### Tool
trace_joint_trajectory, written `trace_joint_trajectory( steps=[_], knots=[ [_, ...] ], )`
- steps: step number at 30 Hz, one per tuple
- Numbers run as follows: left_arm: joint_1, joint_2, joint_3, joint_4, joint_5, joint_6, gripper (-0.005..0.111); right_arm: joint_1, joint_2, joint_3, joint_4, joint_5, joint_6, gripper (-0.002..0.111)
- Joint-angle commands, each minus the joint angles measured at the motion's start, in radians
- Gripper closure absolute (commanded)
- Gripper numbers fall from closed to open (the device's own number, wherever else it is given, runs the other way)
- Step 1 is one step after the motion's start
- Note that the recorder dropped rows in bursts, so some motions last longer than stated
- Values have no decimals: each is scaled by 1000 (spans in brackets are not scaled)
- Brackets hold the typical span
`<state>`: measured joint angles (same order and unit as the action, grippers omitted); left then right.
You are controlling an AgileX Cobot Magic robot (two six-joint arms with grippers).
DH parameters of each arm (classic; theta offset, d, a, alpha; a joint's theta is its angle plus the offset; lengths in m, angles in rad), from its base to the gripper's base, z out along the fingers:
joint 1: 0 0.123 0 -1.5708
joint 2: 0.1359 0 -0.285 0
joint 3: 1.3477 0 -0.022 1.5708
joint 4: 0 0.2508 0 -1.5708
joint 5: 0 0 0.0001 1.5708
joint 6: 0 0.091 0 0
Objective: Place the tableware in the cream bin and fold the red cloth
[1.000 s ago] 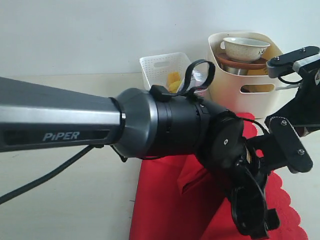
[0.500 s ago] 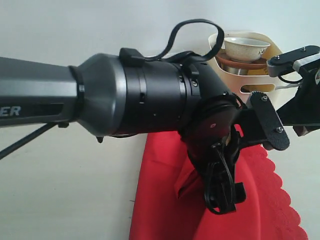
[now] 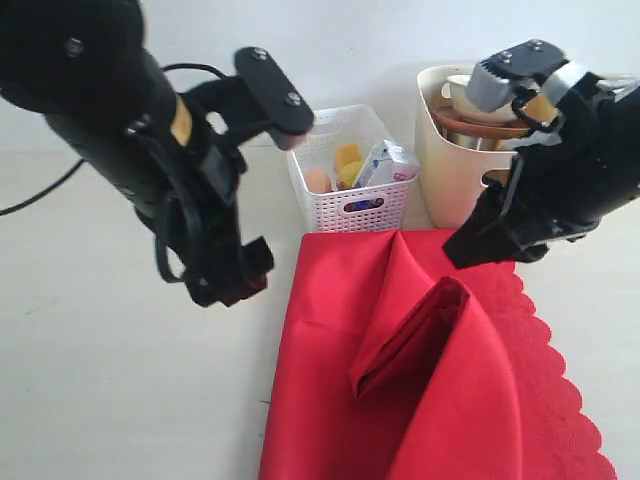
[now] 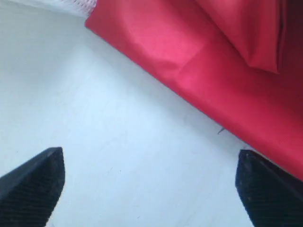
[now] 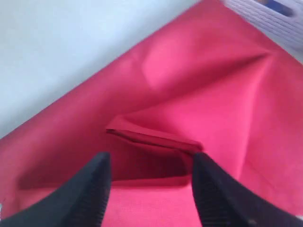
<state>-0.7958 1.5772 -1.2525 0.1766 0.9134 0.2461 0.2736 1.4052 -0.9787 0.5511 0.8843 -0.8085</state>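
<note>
The left gripper (image 3: pixel 225 280) has pulled back off the red cloth (image 3: pixel 330 380). It now hangs over the bare table (image 3: pixel 100 380), where a moment ago its arm stretched across the cloth and blocked most of the exterior view. Its jaws stand spread wide with only tabletop between them. The cloth's straight edge lies just beyond one fingertip, on the side toward the other arm.

Past that gripper, farther back, stands one white lattice basket (image 3: pixel 350 205). Several things show in it: a pale orange round piece, two yellow pieces, a white package and something blue.

There is one red cloth, and it lies rumpled in several folds, with a doubled-over flap (image 3: pixel 410 330) resting across its middle. That flap suggests a first fold has been laid, though it sits crooked and needs squaring.

One cream bin (image 3: pixel 440 170) stands behind the right gripper (image 3: pixel 465 248). It holds one pale bowl (image 3: pixel 458 95) on one terracotta plate (image 3: pixel 455 122). The arm hides whatever else is inside, so I judge the tableware step done or nearly so.

The right gripper has just parted its jaws and grips nothing. The flap lies directly beneath its tips.
</note>
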Motion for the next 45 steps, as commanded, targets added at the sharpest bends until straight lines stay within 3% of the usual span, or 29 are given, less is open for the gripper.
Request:
trace_joint_trajectory(
  steps=[1, 9, 15, 30, 33, 40, 45],
  knots=[
    [74, -176, 69, -111, -70, 79, 14, 162, 1, 35, -19, 3, -204, 50],
    [117, -402, 136, -120, -245, 89, 14, 345, 27, 48, -350, -102, -220, 49],
    [119, -498, 185, -120, -358, 89, 14, 437, 106, 46, -493, -194, -163, 36],
    [119, -564, 230, -124, -431, 60, 14, 454, 367, 42, -817, -337, 57, 36],
    [119, -564, 230, -126, -431, 60, 14, 454, 381, 42, -823, -360, 80, 46],
    [119, -564, 230, -126, -420, 60, 14, 452, 361, 40, -867, -353, 241, 105],
    [119, -564, 230, -134, -403, 60, 14, 447, 282, 40, -995, -333, 530, 108]
  ],
)
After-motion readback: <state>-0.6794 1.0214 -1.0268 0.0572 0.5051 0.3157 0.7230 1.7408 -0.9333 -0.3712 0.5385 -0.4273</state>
